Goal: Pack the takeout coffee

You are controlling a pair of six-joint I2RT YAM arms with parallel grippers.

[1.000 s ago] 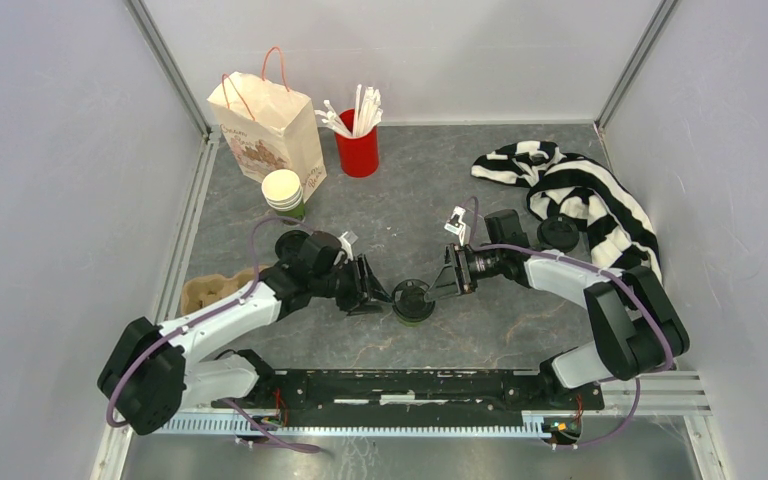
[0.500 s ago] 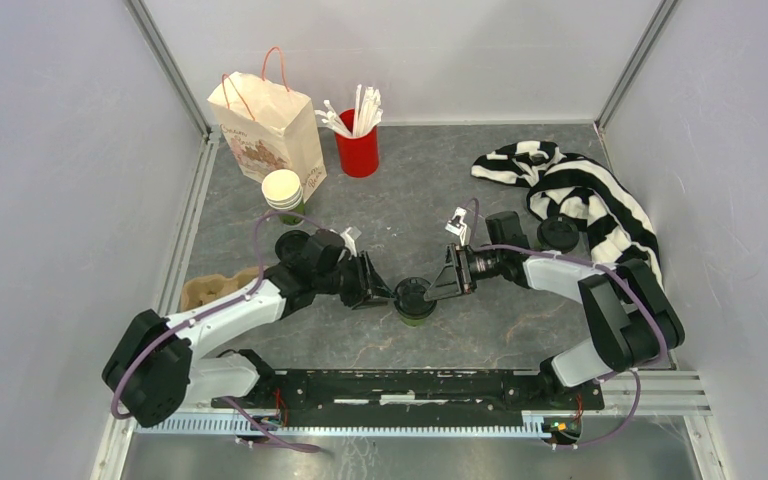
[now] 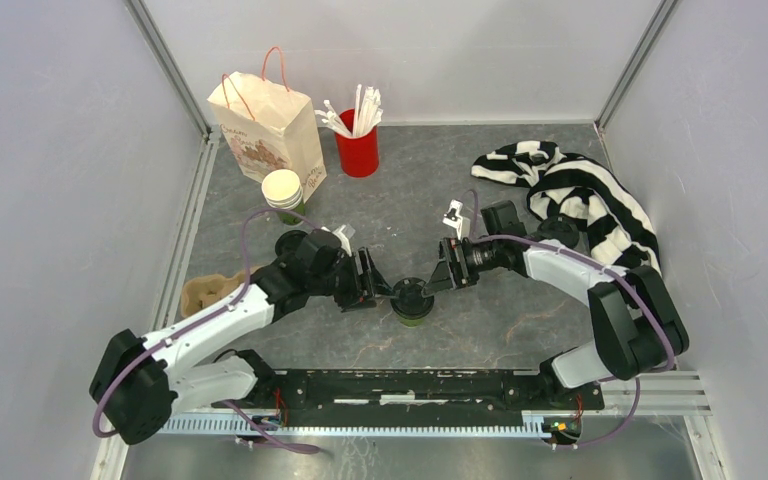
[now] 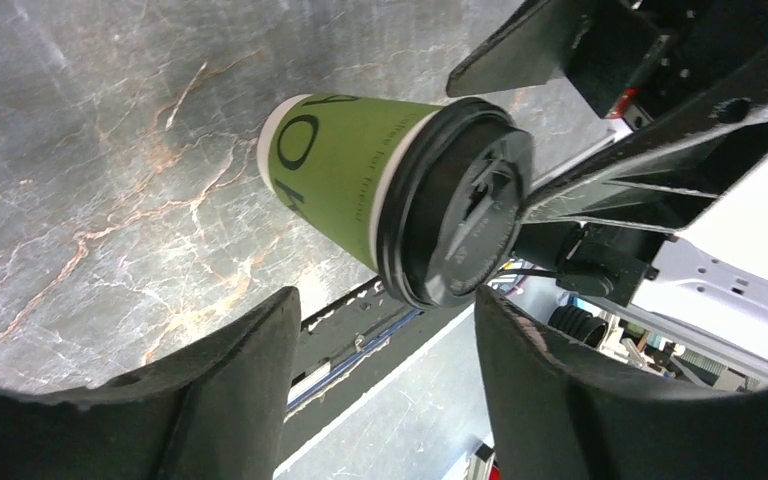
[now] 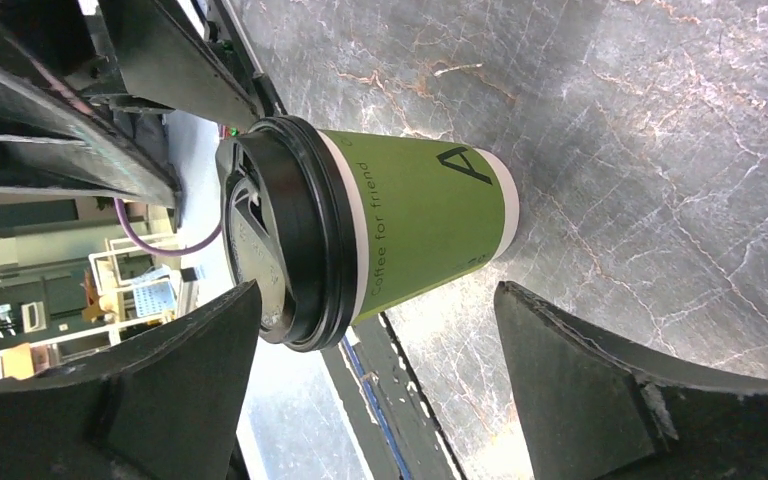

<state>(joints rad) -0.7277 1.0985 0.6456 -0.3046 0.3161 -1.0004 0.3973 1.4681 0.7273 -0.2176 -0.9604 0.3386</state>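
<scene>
One takeout coffee (image 3: 412,300), a green paper cup with a black lid, stands upright on the grey table between both arms. My left gripper (image 3: 385,290) is open just left of its lid, and my right gripper (image 3: 434,281) is open just right of it. In the left wrist view the cup (image 4: 360,185) sits ahead of the open left gripper (image 4: 385,305), not between its fingers (image 4: 230,390). In the right wrist view the cup (image 5: 425,225) reaches partly between the wide-open right gripper (image 5: 375,300), its lid (image 5: 270,235) close to one finger (image 5: 180,380).
A paper bag (image 3: 265,125), a red cup of white sticks (image 3: 358,148) and a stack of lidless green cups (image 3: 283,190) stand at the back left. A cardboard cup carrier (image 3: 203,293) lies left. A striped cloth (image 3: 585,195) lies at right. Round black lids (image 3: 288,243) (image 3: 560,228) show behind each arm.
Both grippers have opened wider beside the lidded cup, the right one most. The cup stays upright in nearly the same spot.
</scene>
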